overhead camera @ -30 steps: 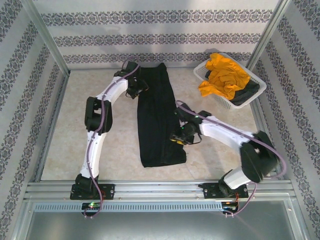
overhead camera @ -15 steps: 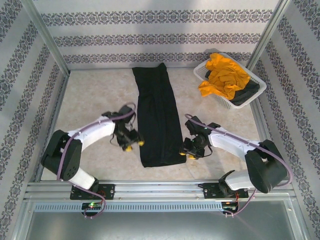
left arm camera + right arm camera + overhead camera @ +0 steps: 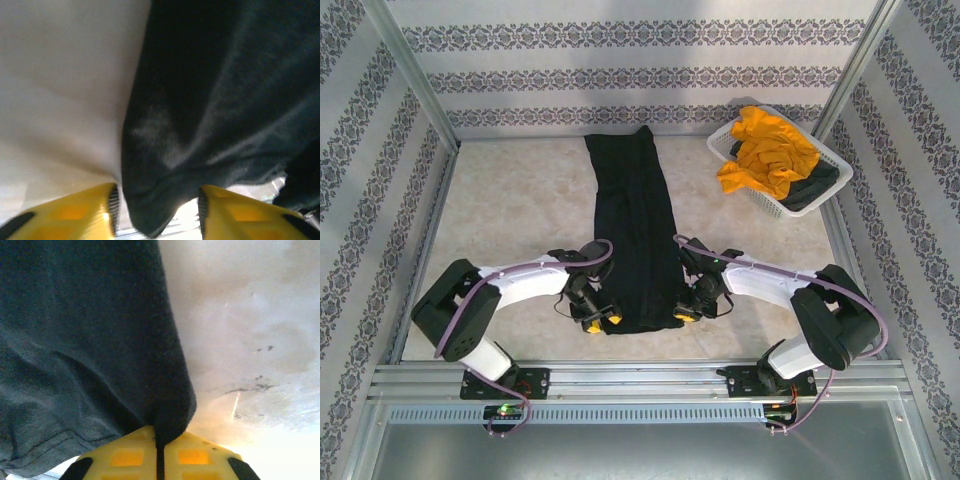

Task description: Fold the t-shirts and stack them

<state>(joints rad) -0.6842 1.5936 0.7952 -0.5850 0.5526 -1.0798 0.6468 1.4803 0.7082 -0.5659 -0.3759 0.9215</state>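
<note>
Three t-shirts are being counted. A black t-shirt is being found flat left of the white lattice basket, its long axis running from beside it toward the table near edge. A mustard-orange t-shirt and a dark t-shirt are being held in the basket. At the end farthest from it, one corner is being pinched by the closed right gripper, the other straddled by the left gripper, jaws parted.

The top camera sits high behind the arm bases and looks down on the whole counter. Each wrist camera peers forward past its own fingers from very close. The left fingers and the right fingers line each view's lower edge. All three views share the near end of the black t-shirt, just ahead of both pairs of fingers.
</note>
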